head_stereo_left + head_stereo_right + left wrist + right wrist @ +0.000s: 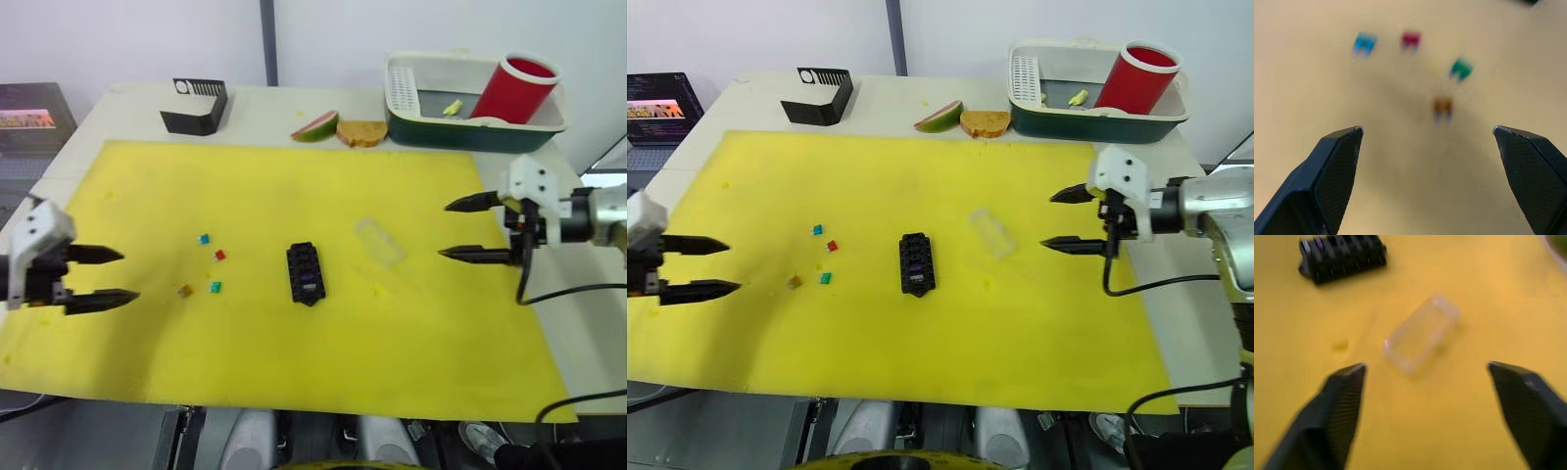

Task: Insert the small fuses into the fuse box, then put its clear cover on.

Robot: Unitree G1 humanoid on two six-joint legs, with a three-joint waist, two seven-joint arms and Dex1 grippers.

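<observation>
While one purple fuse [309, 288] sits in your black slotted fuse box [305, 273], four coloured blade fuses [216, 288] and the clear rectangular cover [379, 241] lie loose, left gripper [110, 276] and right gripper [460, 230] both wide, empty.

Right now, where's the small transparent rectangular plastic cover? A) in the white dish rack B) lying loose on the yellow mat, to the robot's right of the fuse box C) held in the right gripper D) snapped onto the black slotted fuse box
B: the small transparent rectangular plastic cover lies flat on the yellow mat, apart from the black slotted fuse box, with the open right gripper empty beside it.
</observation>
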